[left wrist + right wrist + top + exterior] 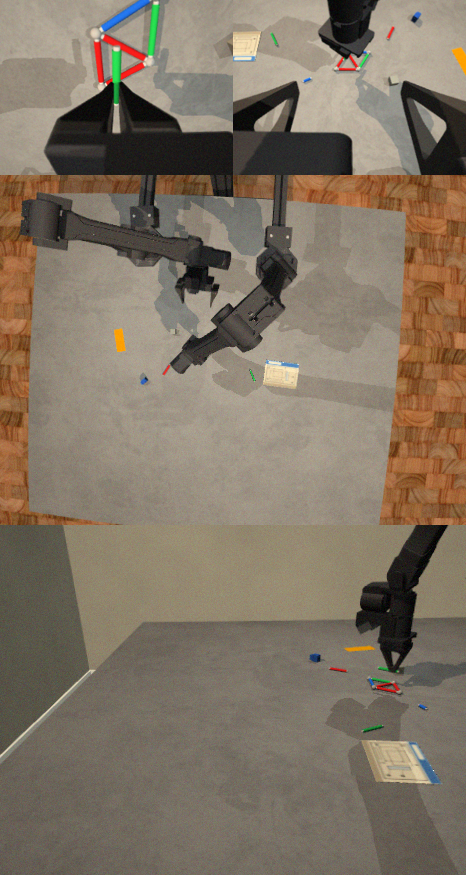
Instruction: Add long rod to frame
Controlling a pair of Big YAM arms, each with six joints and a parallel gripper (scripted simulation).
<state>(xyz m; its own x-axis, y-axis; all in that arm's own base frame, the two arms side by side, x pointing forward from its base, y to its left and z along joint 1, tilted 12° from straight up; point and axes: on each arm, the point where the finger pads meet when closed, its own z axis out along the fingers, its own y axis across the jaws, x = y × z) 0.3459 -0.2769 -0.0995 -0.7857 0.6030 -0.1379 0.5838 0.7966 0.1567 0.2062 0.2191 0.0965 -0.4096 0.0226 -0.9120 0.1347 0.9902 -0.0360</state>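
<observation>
The frame (125,43) is a triangle of red rods with a blue and a green rod joined on, with steel balls at the joints; it also shows in the exterior view (384,686) and the right wrist view (350,64). My left gripper (116,87) is shut on a long green rod (116,74), which it holds roughly level just over the red triangle (394,665). In the overhead view the left arm (176,366) hides the frame. My right gripper (197,289) (349,87) is open and empty, high and behind the frame.
Loose on the table: a red rod (165,370), a green rod (252,375), a short blue rod (306,80), a blue cube (144,379), a small beige cube (173,331), an orange strip (119,340) and a printed card (281,374).
</observation>
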